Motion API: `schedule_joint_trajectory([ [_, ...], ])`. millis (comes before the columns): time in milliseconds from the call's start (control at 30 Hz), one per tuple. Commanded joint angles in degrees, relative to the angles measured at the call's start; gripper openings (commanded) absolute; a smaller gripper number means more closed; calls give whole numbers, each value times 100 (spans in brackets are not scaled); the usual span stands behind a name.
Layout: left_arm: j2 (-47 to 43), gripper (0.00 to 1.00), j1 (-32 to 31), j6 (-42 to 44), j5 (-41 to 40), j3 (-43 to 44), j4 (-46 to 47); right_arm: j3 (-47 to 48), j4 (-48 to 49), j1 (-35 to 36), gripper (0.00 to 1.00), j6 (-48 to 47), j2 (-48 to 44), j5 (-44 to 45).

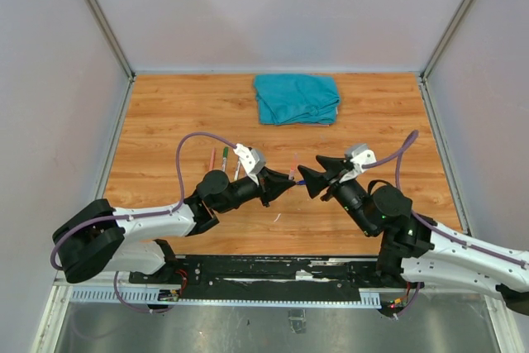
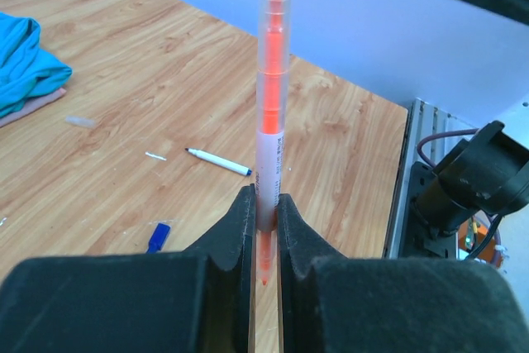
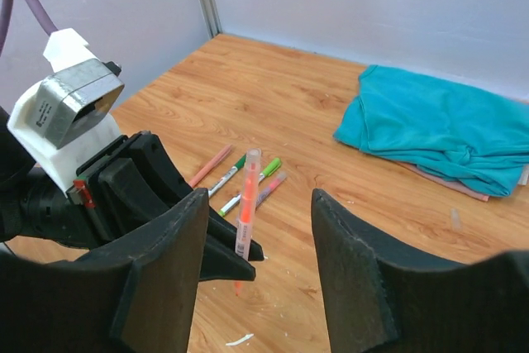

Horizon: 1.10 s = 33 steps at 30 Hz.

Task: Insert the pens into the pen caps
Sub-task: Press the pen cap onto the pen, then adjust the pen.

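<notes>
Pen [image 2: 273, 105] with orange barrel sits pinched in left claw [image 2: 264, 204]; right claw [image 3: 258, 200] gapes wide, holding nothing.

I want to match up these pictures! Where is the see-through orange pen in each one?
Top external: the translucent orange plastic pen is a tiny sliver near the picture's middle, at the left gripper's tip.
Left wrist: the pen stands upright in the centre, clamped in that gripper's jaws.
Right wrist: it is upright, lower middle, left of centre.
Shared landmark: the folded teal cloth, seen in all three.
</notes>
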Motion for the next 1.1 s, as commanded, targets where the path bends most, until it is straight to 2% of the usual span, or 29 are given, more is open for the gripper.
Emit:
schedule_joint_trajectory([
  [0,16,0,18,-4,-156,148,290,-331,76,143,54,-241,-519,-30],
  [133,19,0,18,-26,-160,137,298,-575,57,143,52,-9,-777,-19],
  [300,19,1,18,-44,-141,138,307,-357,-125,90,48,304,-335,-12],
  [567,23,1,18,-61,-154,137,294,55,-230,-304,46,599,518,-884],
  [833,28,0,18,-79,-141,129,307,-160,221,-1083,41,1177,561,-1744],
  [1067,36,1,18,-79,-141,128,314,-193,465,-1260,35,1236,726,-2010],
])
